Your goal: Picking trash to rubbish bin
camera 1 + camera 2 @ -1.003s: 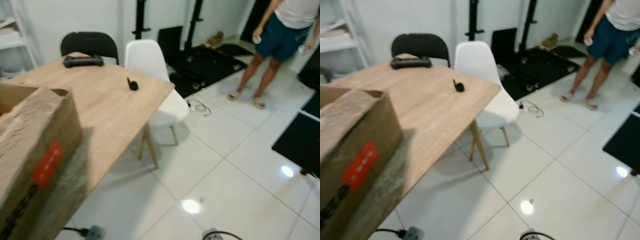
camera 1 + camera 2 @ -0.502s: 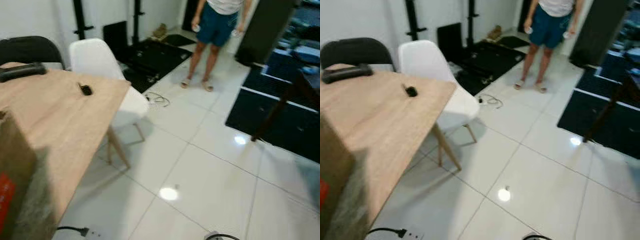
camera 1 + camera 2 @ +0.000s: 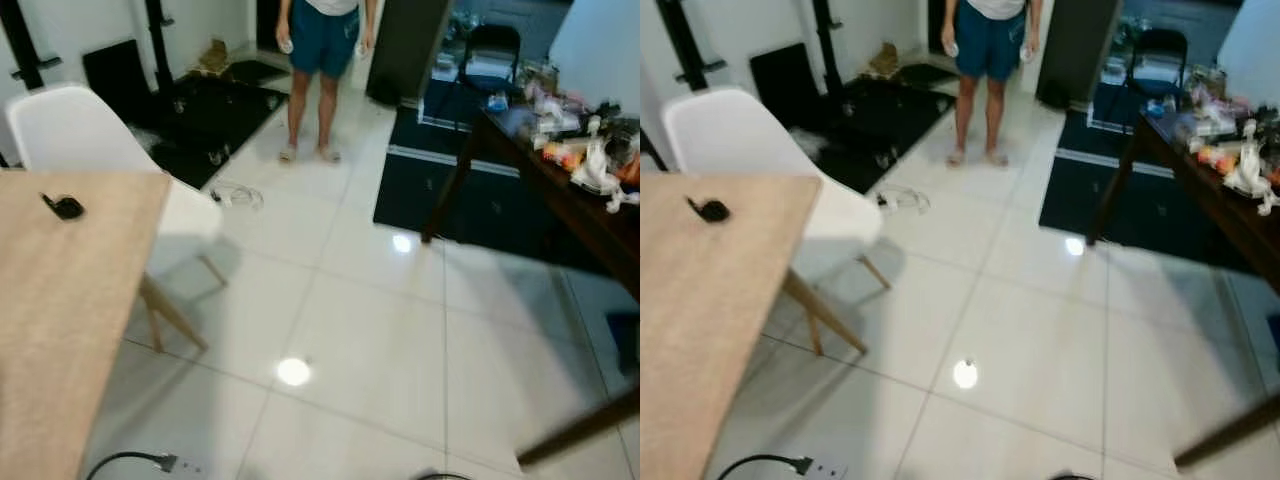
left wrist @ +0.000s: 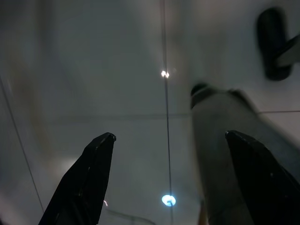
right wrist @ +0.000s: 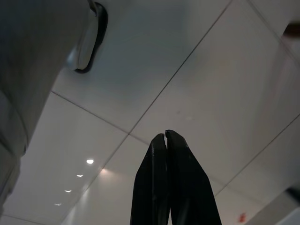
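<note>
Trash: cluttered items (image 3: pixel 585 150) on dark table (image 3: pixel 600 225), upper right.
Left gripper (image 4: pixel 168 178): fingers spread wide, empty, above floor (image 3: pixel 380 340).
Right gripper (image 5: pixel 165 140): fingers pressed together, empty.
Person (image 3: pixel 322 70): standing, top centre.

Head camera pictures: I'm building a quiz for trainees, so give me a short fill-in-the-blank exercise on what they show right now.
1. The chair pushed up to the wooden table is ____ in colour.
2. The small black object lies on the ____.
3. The person standing on the far side of the tiled floor wears ____ shorts.
4. The right gripper has its fingers ____.

Missing words: white; table; blue; shut
</note>
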{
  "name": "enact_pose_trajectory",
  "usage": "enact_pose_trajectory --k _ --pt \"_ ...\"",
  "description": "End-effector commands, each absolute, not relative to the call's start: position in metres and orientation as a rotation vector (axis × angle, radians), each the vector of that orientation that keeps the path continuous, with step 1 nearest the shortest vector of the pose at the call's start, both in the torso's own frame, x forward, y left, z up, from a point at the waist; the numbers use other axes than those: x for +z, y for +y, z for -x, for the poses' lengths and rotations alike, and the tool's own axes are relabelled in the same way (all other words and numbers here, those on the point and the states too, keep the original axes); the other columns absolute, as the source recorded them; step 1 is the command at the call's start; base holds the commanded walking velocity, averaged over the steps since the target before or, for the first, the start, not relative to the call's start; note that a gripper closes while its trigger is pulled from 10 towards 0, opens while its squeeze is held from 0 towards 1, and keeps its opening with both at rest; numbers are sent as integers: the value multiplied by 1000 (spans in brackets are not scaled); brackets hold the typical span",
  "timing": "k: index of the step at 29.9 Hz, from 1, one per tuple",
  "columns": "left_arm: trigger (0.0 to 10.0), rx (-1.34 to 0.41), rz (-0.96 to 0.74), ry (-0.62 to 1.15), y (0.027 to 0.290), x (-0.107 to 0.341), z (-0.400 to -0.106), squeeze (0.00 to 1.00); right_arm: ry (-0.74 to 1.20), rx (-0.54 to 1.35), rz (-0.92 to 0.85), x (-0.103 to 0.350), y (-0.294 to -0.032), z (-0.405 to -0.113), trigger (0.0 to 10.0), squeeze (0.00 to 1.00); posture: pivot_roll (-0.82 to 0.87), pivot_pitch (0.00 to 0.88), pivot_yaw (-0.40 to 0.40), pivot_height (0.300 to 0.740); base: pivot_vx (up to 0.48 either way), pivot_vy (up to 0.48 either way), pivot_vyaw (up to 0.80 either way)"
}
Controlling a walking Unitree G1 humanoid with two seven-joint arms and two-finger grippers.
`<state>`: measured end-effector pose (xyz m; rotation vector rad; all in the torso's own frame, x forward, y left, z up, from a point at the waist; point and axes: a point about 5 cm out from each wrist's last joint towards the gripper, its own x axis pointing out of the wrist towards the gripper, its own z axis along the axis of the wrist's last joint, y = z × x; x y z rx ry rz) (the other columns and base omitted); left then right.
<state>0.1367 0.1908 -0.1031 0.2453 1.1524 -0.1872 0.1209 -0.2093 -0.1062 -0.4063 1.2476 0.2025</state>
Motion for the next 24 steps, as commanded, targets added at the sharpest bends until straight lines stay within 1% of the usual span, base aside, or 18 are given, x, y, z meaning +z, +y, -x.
enact_pose_trajectory --k 1,24 --pt "10000 -194 -252 1151 190 -103 -136 0 1257 209 401 -107 -209 -119 10000 0 0 49 -17 740 0 0 -769" --pt "10000 -183 -226 1143 187 -103 -138 0 1248 215 391 -106 -205 -123 10000 0 0 51 -19 740 0 0 -769"
